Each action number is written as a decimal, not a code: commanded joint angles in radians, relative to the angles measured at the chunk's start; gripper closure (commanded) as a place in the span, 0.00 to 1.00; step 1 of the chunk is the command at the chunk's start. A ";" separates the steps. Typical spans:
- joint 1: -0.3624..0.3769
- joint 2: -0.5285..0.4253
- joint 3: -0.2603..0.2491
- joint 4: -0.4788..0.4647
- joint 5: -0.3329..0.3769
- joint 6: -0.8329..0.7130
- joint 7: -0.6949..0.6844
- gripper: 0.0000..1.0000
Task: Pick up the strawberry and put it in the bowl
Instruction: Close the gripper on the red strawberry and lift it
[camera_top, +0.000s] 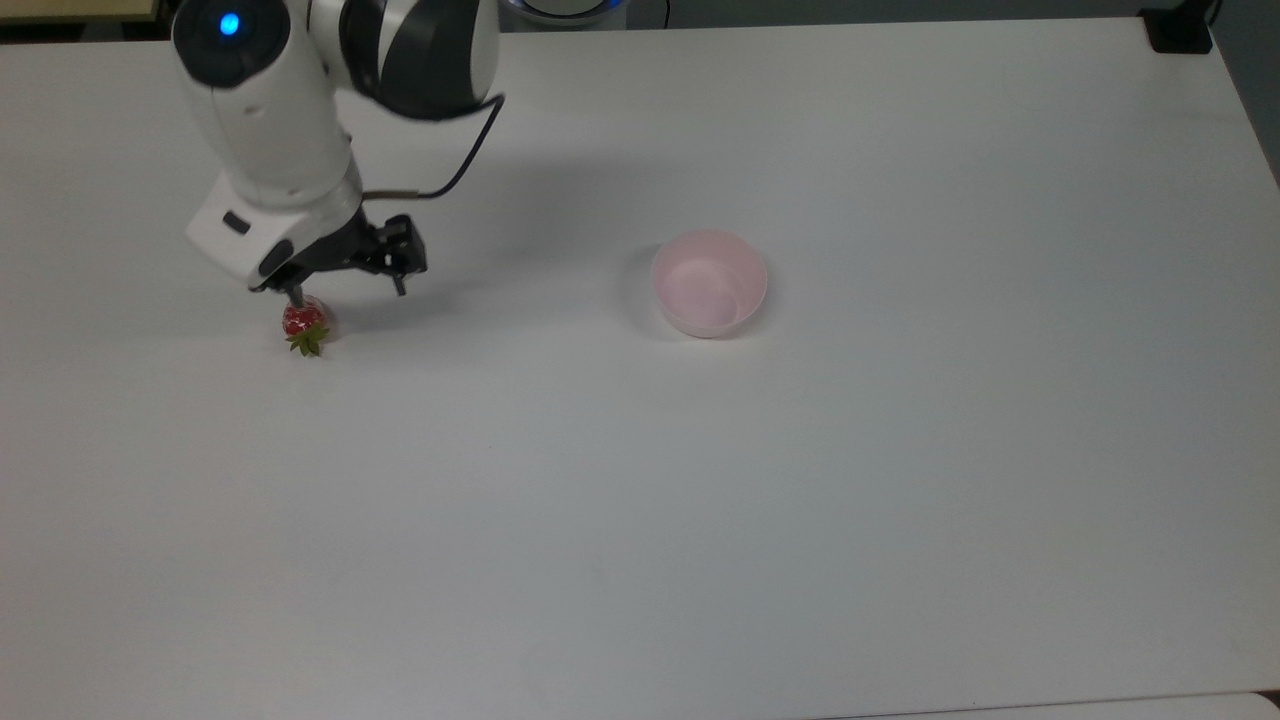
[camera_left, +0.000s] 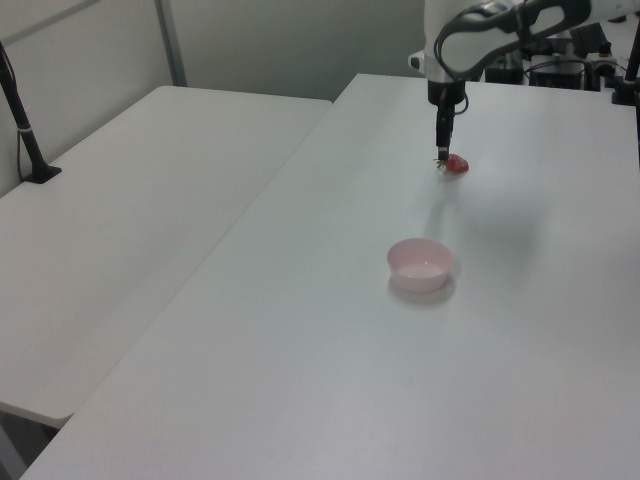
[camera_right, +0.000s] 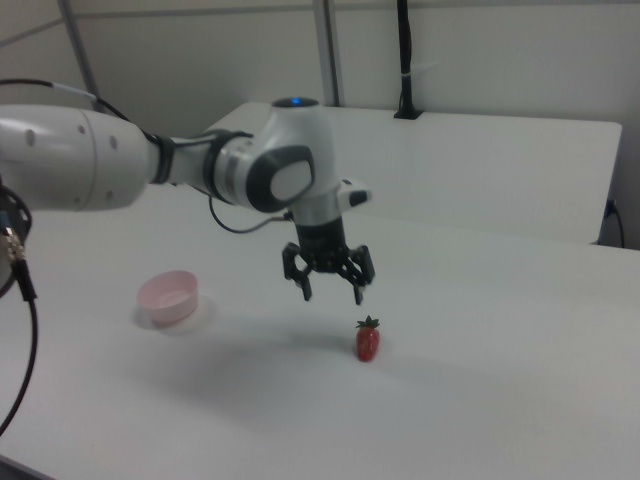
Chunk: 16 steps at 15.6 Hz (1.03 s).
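A: Fingers (camera_right: 306, 290) spread wide, nothing between them. The black two-finger gripper (camera_right: 330, 293) hung above the desk, just short of the small glossy red strawberry with its green leafy cap (camera_right: 368, 339).

B: Where was the berry exactly?

A: Lying on the bare white desk (camera_top: 700, 520), toward the top view's left, cap pointing to the near edge. In the top view one fingertip overlapped its top edge; the right view showed a clear gap, the gripper higher and off to the right view's left.

B: And the bowl?

A: The small round pale pink plastic bowl (camera_top: 709, 282) sat empty, well apart from the strawberry, toward the top view's right.

B: Step?

A: Approach, I judged. Nothing grasped. Next move called for centring over the fruit, coming down so the fingers straddled it, then a gentle squeeze; it looked slick and rounded, likely to roll or squirt out.

B: Surroundings?

A: Plain matte white top, soft arm shadow. A second white table (camera_left: 130, 200) butted alongside, a black clamp post (camera_left: 22, 120) on it, grey partition walls behind.
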 joint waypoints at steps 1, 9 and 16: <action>-0.024 0.048 -0.019 0.011 0.015 0.063 -0.041 0.00; -0.037 0.124 -0.037 0.011 0.007 0.136 -0.103 0.14; -0.040 0.114 -0.039 0.011 0.011 0.133 -0.144 0.59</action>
